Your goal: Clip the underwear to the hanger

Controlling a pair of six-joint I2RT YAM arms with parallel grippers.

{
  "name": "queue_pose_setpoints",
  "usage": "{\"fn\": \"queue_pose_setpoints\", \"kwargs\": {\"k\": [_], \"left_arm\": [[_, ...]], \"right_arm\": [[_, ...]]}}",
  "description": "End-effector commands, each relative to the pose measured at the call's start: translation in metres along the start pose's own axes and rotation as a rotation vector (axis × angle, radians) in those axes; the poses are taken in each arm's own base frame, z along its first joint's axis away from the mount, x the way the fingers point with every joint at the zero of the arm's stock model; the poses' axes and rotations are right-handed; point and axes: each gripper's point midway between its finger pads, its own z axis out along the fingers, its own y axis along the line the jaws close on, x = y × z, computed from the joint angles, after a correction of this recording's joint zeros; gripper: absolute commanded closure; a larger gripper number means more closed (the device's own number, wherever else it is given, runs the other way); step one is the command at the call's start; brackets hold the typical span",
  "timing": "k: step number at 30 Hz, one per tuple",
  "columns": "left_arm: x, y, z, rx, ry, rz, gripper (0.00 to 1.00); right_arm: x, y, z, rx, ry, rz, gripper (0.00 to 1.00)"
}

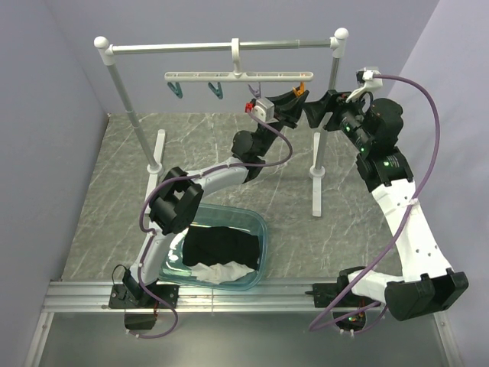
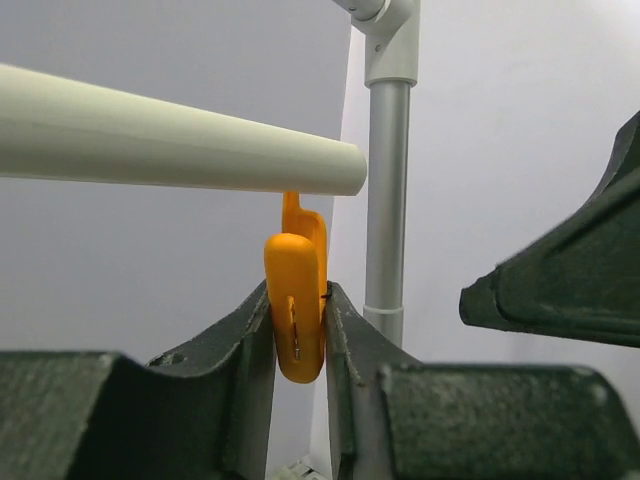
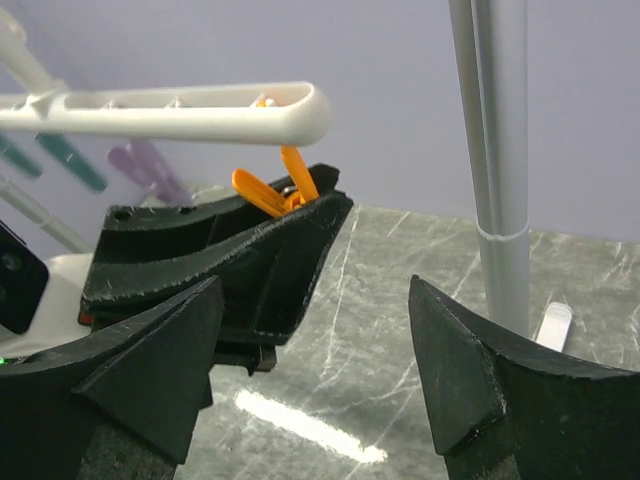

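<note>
While only the top cam shows the 1 underwear (image 1: 221, 245), in the tub (image 1: 262, 229) w/ 1 white cloth (image 1: 221, 273), it also counts 1 hanger (image 1: 229, 75) w/ 2 teal pegs (image 1: 176, 91), 1 purple peg (image 1: 253, 92), 1 orange peg (image 1: 302, 86). L wrist cam shows my left gripper (image 2: 300, 310) pinching that orange peg; my right gripper (image 3: 315, 290) is spread, empty.
</note>
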Motion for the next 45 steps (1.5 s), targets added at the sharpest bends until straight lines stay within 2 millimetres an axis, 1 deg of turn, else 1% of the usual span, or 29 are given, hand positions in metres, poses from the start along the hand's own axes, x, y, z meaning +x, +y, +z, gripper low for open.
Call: {"fn": "queue_pose_setpoints", "kwargs": {"k": [1,3,4,5,8,10,11,12,14,18,25,26,32,38,39,41,42,43,44,45], "left_arm": [[-0.031,-0.004,0.01,0.007,-0.084,0.013,0.83],[-0.029,-0.003,0.009,0.006,-0.076,0.016,0.86],[-0.03,-0.004,0.009,0.008,-0.074,0.018,0.89],[-0.031,-0.004,0.008,0.012,-0.075,0.025,0.9],[-0.033,-0.008,0.007,0.028,-0.076,0.03,0.94],[-0.035,-0.009,0.006,0.029,-0.078,0.03,0.94],[-0.036,-0.009,0.007,0.032,-0.074,0.035,0.94],[-0.034,-0.008,0.006,0.033,-0.07,0.036,0.95],[-0.039,-0.011,0.006,0.043,-0.076,0.04,0.95],[-0.039,-0.015,0.004,0.06,-0.074,0.041,0.96],[-0.039,-0.018,0.003,0.081,-0.07,0.054,0.96],[-0.039,-0.02,0.003,0.085,-0.07,0.056,0.96],[-0.042,-0.024,0.005,0.103,-0.076,0.065,0.96],[-0.04,-0.028,0.004,0.119,-0.069,0.069,0.96],[-0.039,-0.029,0.004,0.121,-0.067,0.071,0.96],[-0.038,-0.031,0.003,0.131,-0.065,0.075,0.95],[-0.039,-0.033,0.003,0.134,-0.067,0.077,0.94],[-0.039,-0.033,0.002,0.137,-0.067,0.08,0.92],[-0.039,-0.033,0.001,0.135,-0.067,0.083,0.87],[-0.039,-0.034,0.001,0.137,-0.069,0.084,0.86]], "right_arm": [[-0.025,0.004,0.004,-0.016,-0.095,0.014,0.19],[-0.027,0.007,0.006,-0.035,-0.117,0.026,0.2],[-0.023,0.009,0.008,-0.053,-0.113,0.036,0.23],[-0.026,0.012,0.009,-0.072,-0.138,0.026,0.24],[-0.023,0.014,0.017,-0.109,-0.188,-0.008,0.25],[-0.023,0.015,0.021,-0.125,-0.202,-0.032,0.25],[-0.02,0.016,0.025,-0.135,-0.196,-0.039,0.24],[-0.022,0.016,0.027,-0.142,-0.213,-0.055,0.23],[-0.025,0.015,0.029,-0.143,-0.233,-0.068,0.22],[-0.031,0.021,0.033,-0.172,-0.262,-0.11,0.22],[-0.026,0.025,0.043,-0.183,-0.246,-0.163,0.25],[-0.022,0.026,0.045,-0.187,-0.235,-0.163,0.25],[-0.019,0.024,0.048,-0.176,-0.228,-0.172,0.27],[-0.028,0.026,0.049,-0.163,-0.255,-0.177,0.38],[-0.029,0.026,0.05,-0.162,-0.257,-0.18,0.44],[-0.029,0.026,0.052,-0.162,-0.251,-0.181,0.51],[-0.027,0.026,0.053,-0.16,-0.244,-0.178,0.59],[-0.028,0.025,0.053,-0.157,-0.244,-0.178,0.62],[-0.027,0.025,0.053,-0.157,-0.243,-0.176,0.65],[-0.03,0.025,0.051,-0.156,-0.249,-0.175,0.71]]}}
